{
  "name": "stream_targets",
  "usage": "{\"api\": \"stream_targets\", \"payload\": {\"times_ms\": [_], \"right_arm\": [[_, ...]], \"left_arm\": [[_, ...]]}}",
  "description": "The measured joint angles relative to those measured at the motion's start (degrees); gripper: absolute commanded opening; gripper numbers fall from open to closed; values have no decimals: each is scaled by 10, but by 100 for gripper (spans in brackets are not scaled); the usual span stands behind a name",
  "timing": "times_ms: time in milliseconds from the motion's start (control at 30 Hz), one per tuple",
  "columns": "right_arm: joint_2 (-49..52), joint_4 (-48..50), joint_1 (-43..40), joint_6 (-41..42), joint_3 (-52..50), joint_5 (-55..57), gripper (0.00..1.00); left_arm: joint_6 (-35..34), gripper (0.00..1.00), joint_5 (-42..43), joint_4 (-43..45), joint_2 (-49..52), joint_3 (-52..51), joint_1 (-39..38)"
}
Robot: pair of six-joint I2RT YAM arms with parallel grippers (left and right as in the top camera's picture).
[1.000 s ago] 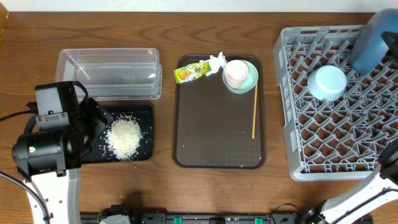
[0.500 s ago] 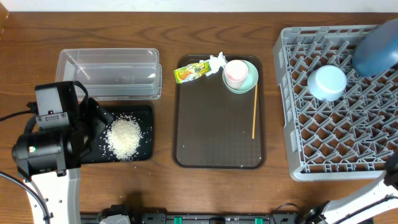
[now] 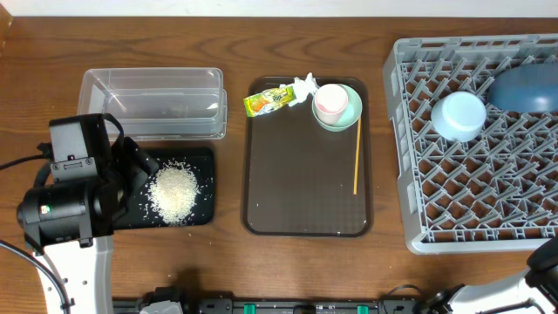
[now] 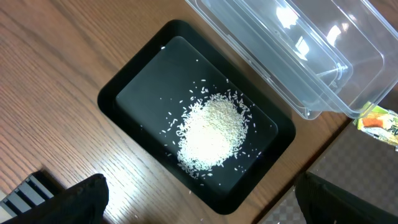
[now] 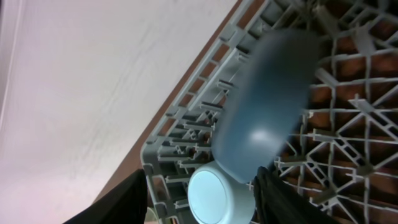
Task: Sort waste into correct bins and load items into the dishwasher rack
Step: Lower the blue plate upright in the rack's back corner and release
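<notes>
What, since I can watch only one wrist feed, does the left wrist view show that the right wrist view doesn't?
Only the left wrist view shows the black tray holding the rice heap, the clear tub beside it, and a corner of the yellow-green wrapper at the right edge. Only the right wrist view shows the grey rack, with the blurred dark blue bowl over its pegs and the light blue bowl next to it. Both show the wooden table, but no task item appears in both.
</notes>
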Motion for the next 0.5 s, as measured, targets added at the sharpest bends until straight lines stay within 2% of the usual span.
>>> {"api": "stream_targets", "payload": {"times_ms": [300,367,400,500], "right_arm": [[-91,-3,10,14,0,49,54],[-115,-1,20,15,0,71,47],[-127,2,31,17,0,87,39],[-136,14,66,13,0,129,24]], "left_arm": [[0,97,0,0,0,0,0],[0,97,0,0,0,0,0],[0,98,0,-1,0,0,0],[0,97,0,0,0,0,0]]}}
